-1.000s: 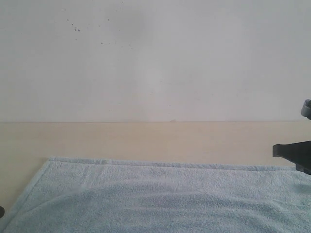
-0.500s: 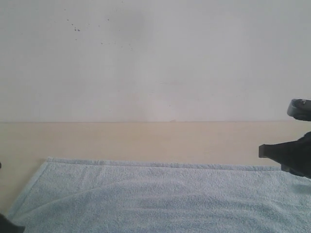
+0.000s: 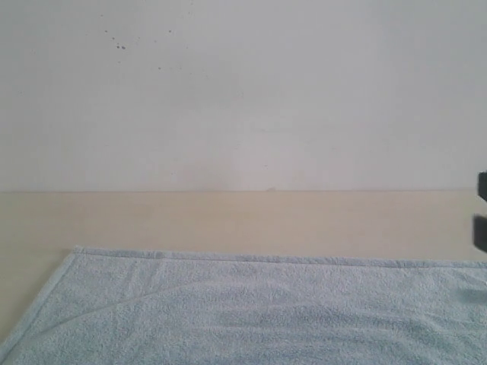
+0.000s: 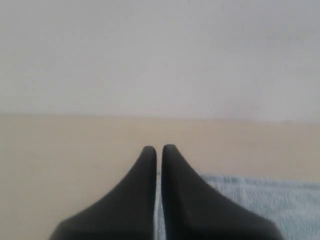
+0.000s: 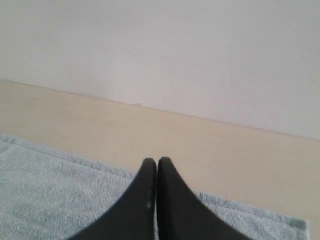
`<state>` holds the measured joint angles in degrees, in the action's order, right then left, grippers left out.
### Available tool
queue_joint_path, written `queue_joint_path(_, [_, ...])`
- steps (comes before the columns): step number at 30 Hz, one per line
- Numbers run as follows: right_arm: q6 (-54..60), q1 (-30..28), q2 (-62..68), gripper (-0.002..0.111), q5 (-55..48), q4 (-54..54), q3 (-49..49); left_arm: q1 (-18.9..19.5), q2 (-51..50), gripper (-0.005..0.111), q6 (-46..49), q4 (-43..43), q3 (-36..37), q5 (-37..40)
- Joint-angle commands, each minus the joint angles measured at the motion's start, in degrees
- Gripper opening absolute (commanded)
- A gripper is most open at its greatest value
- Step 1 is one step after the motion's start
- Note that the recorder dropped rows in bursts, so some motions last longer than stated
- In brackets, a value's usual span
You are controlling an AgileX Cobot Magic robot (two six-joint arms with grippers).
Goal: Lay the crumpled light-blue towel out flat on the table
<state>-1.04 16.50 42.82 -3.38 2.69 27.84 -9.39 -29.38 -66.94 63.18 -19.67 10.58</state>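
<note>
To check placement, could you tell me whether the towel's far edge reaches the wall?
No, a bare strip of table separates the towel from the wall.

We can read no text, label, brand, number or sign in any view. The towel point(image 3: 251, 312) shows only plain terry cloth, the table point(image 3: 228, 217) beyond the towel carries no print, and the small dark specks point(image 3: 119, 46) on the wall point(image 3: 304, 99) above the towel form no characters.
</note>
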Motion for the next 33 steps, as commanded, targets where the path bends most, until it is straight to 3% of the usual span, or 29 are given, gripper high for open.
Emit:
queue_joint_path(1, [1.0, 0.0, -15.5, 0.000, 0.4, 0.5, -7.2, 0.8, 14.6, 0.004, -1.0, 1.4, 3.7, 1.5])
queue_joint_path(6, [2.8, 0.0, -29.8, 0.000, -17.8, 2.7, -7.5, 0.8, 27.8, 0.004, -0.9, 0.5, 8.1, 1.6])
queue_joint_path(9, [2.9, 0.0, -36.0, 0.000, -30.0, 7.2, -7.7, 0.8, 29.4, 0.004, -0.9, 0.2, 10.5, 1.6])
queue_joint_path(13, [-4.1, 0.0, -38.9, 0.000, -26.2, 9.2, -7.8, 0.8, 27.0, 0.004, -0.9, -0.5, 13.0, 1.1])
queue_joint_path(16, [-12.1, 0.0, -38.4, 0.000, -17.8, 10.2, -8.4, 0.8, 23.9, 0.004, -0.9, -3.4, 13.8, 1.5])
queue_joint_path(20, [-14.4, 0.0, -36.3, 0.000, -6.5, 15.3, -12.1, 0.8, 20.9, 0.004, -2.0, -9.9, 15.7, 1.5])
queue_joint_path(26, [-14.0, 0.0, -29.6, 0.000, -12.7, 21.5, -19.2, 0.8, 20.1, 0.004, -2.1, -10.0, 19.7, 2.9])
queue_joint_path(33, [-16.1, 0.0, -27.6, 0.000, -9.5, 21.4, -22.6, 0.8, 20.0, 0.004, -2.6, -8.2, 19.7, 2.7])
